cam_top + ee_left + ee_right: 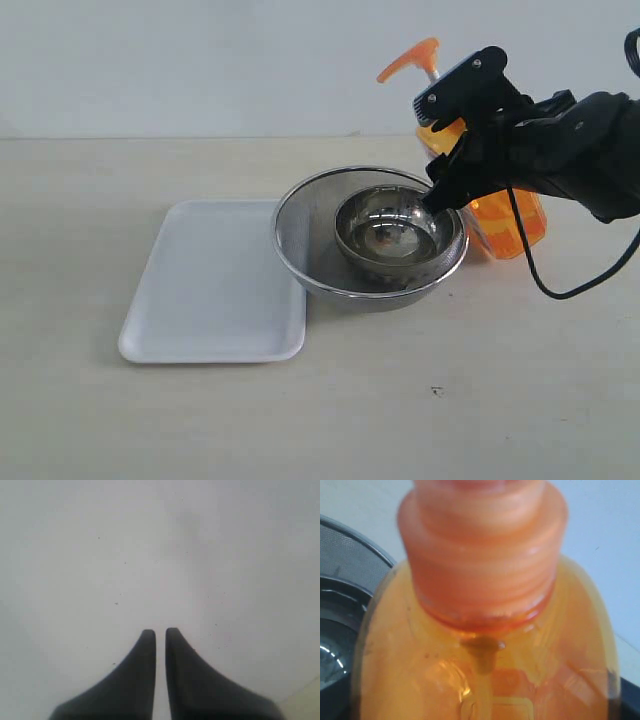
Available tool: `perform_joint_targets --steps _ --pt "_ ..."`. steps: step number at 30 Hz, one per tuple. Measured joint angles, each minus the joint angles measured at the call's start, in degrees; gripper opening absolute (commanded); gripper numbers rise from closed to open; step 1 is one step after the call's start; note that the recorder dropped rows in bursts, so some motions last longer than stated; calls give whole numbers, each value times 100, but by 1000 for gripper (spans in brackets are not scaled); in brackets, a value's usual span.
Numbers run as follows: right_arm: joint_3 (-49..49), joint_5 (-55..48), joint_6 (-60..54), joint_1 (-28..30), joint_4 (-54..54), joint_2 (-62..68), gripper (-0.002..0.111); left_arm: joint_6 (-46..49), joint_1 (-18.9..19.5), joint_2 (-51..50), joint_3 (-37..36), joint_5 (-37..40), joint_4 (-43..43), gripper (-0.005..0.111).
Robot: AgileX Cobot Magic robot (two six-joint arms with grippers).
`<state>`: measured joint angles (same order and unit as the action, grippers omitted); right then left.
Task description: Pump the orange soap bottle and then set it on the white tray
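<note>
The orange soap bottle (512, 222) leans to the left, just right of a steel strainer, with its orange pump head (410, 58) pointing left. My right gripper (428, 152) reaches in from the right, one finger on each side of the bottle's shoulder, shut on it. In the right wrist view the orange soap bottle (485, 580) fills the frame between the fingers of the right gripper (485, 702). The white tray (200, 290) lies flat and empty at the left. My left gripper (160, 632) is shut on nothing above a plain pale surface; the exterior view does not show it.
A round steel mesh strainer (300, 232) with a steel bowl (395, 238) inside sits between the tray and the bottle, touching the tray's right edge. A black cable (545, 285) hangs from the right arm. The strainer's rim (350, 555) shows beside the bottle.
</note>
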<state>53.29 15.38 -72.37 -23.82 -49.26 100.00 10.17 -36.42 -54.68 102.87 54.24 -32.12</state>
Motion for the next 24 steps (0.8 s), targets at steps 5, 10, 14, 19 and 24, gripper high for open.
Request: perform_joint_targets --steps 5,10,14,19,24 --pt "0 10 0 0 0 0 0 0 0 0 0 91 -11 5" --pt "0 30 24 0 -11 0 0 0 0 0 0 182 -11 5" --pt "0 44 47 0 -22 -35 0 0 0 0 0 220 -11 5" --pt "-57 -36 393 0 -158 -207 0 0 0 0 0 229 -11 5" --pt "-70 33 489 -9 -326 -244 0 0 0 0 0 229 -11 5"
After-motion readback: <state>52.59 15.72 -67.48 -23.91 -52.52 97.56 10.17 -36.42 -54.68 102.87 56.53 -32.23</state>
